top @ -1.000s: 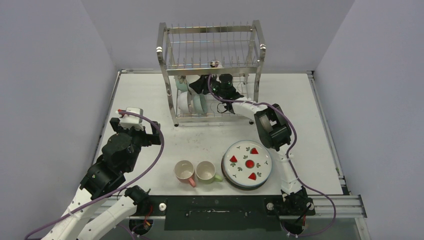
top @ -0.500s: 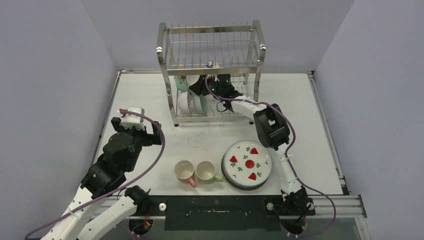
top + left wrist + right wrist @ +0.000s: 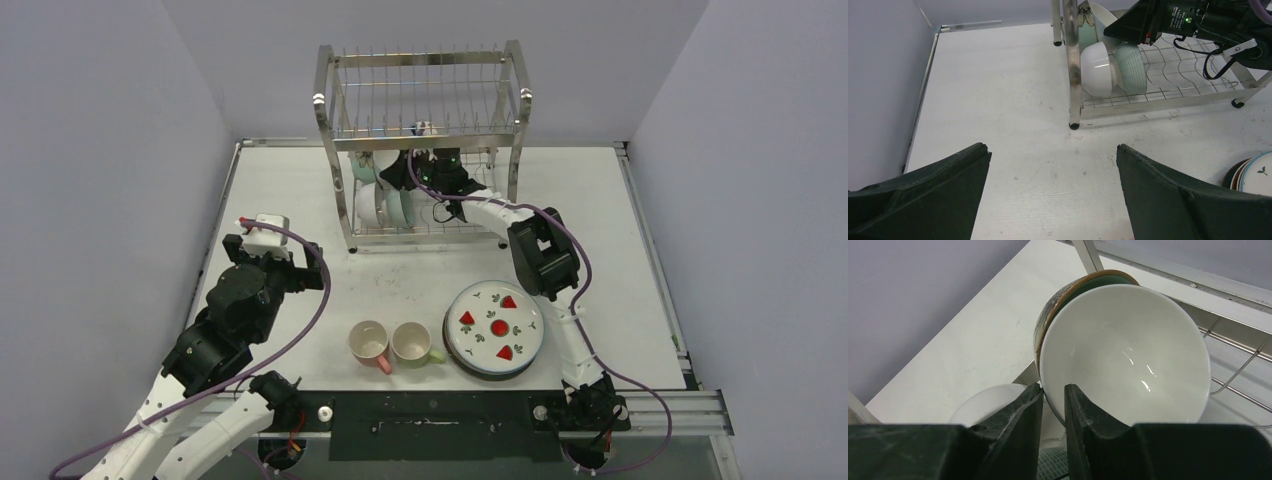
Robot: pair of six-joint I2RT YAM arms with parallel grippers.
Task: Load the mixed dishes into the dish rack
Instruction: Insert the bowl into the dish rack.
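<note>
right gripper (image 3: 1052, 405) fingers nearly together astride rim of white bowl (image 3: 1128, 355), cannot tell if clamped | bowl on edge inside dish rack (image 3: 325, 100), under upper tier, leaning on brown-rimmed dish (image 3: 1053, 305) | left gripper (image 3: 1050, 150) spread wide, empty | risk: retreating with rim caught would drag bowl out, knocking the neighbour

place: robot lab | cues: plain walls (image 3: 100, 150), white table (image 3: 625, 250), 2 bolted arms (image 3: 238, 305)

Bowls (image 3: 372, 207) in rack (image 3: 420, 58) lower tier, left end; mugs (image 3: 368, 342) left of plate stack (image 3: 482, 342), before rack.
</note>
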